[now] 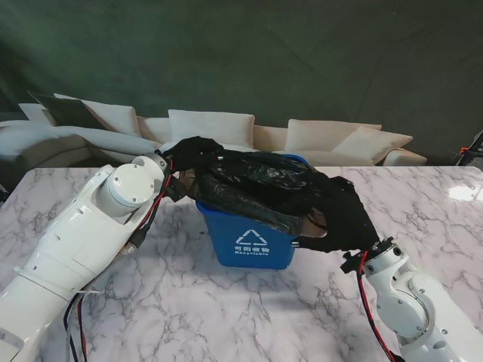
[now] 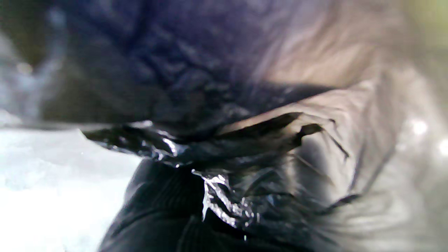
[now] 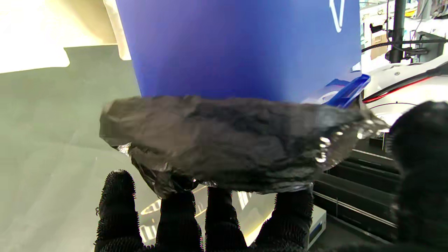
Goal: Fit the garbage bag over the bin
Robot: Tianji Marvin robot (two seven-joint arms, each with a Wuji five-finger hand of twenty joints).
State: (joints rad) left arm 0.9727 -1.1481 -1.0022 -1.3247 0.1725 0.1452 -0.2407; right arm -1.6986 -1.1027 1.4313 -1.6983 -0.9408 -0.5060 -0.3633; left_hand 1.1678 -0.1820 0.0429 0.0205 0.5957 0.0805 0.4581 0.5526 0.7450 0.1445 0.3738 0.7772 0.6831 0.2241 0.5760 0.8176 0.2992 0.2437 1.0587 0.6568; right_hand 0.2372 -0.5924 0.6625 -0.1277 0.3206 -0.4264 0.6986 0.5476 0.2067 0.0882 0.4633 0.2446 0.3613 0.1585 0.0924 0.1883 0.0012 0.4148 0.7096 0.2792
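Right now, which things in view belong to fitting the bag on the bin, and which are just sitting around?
Job:
garbage bag
blue bin
left hand
right hand

Just around:
marble table
sofa

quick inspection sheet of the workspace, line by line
surface: marble table, white with grey veins
job's things: blue bin upright mid-table; black bag draped over its top, the front wall bare
clutter: nothing seen
hands: left hand at the bag's left edge, grip hidden; right hand on the bag's right side, fingers under its edge
cables: red and black wires along the right forearm, more by the left arm
surroundings: pale sofa behind the table, dark green backdrop
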